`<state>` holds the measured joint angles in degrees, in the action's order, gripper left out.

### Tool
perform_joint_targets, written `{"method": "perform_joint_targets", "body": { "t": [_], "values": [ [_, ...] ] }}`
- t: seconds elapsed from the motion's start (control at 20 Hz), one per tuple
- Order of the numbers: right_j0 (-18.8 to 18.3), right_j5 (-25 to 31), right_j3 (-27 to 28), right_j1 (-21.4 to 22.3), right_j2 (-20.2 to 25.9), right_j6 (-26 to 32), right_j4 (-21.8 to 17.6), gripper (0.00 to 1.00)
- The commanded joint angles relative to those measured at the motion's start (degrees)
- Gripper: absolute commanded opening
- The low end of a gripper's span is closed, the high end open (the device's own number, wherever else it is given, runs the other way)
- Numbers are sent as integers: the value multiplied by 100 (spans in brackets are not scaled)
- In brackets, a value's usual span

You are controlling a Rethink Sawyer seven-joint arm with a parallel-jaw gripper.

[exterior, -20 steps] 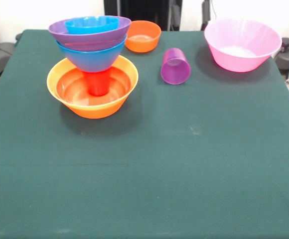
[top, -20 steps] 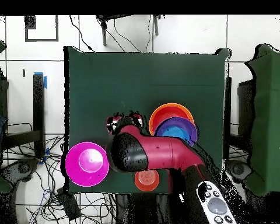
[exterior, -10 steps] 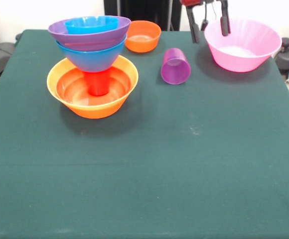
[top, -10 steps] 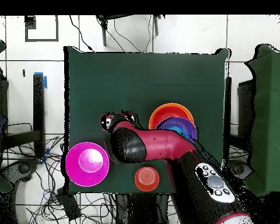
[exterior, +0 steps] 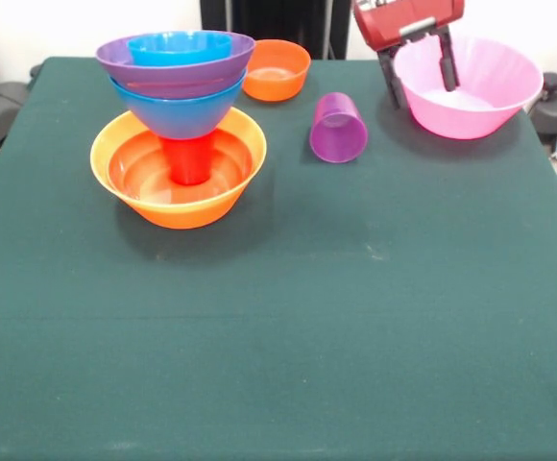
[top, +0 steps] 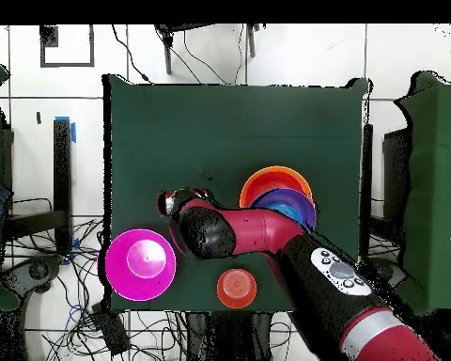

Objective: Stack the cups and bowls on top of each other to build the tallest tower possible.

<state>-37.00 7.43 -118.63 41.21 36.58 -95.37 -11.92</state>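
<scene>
Glossy pink bowl (exterior: pixel 468 86) near far right corner; gripper (exterior: pixel 419 75) spread apart in the air, clear of its rim; near edge bare.

Tabletop (exterior: pixel 355 317), dark green cloth. Directly on it: large orange bowl (exterior: pixel 178 168); behind it, small orange bowl (exterior: pixel 276 69); rightward, tipped purple cup (exterior: pixel 337 128); beyond that, pink bowl (exterior: pixel 469 86).

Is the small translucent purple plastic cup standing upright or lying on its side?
Lying on its side. In the front view the translucent purple plastic cup shows its round open mouth facing the camera, resting on the green table cloth.
</scene>
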Motion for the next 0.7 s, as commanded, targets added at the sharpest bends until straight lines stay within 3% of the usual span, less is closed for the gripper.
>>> {"method": "perform_joint_targets", "body": {
  "t": [0.05, 0.45, 0.7],
  "values": [
    [-327, 369, 14, -818, 902, -12, -230, 100],
    [-384, 630, 57, -932, 1035, -34, -208, 100],
    [-295, 813, 174, -953, 860, 226, -435, 100]
  ]
}}
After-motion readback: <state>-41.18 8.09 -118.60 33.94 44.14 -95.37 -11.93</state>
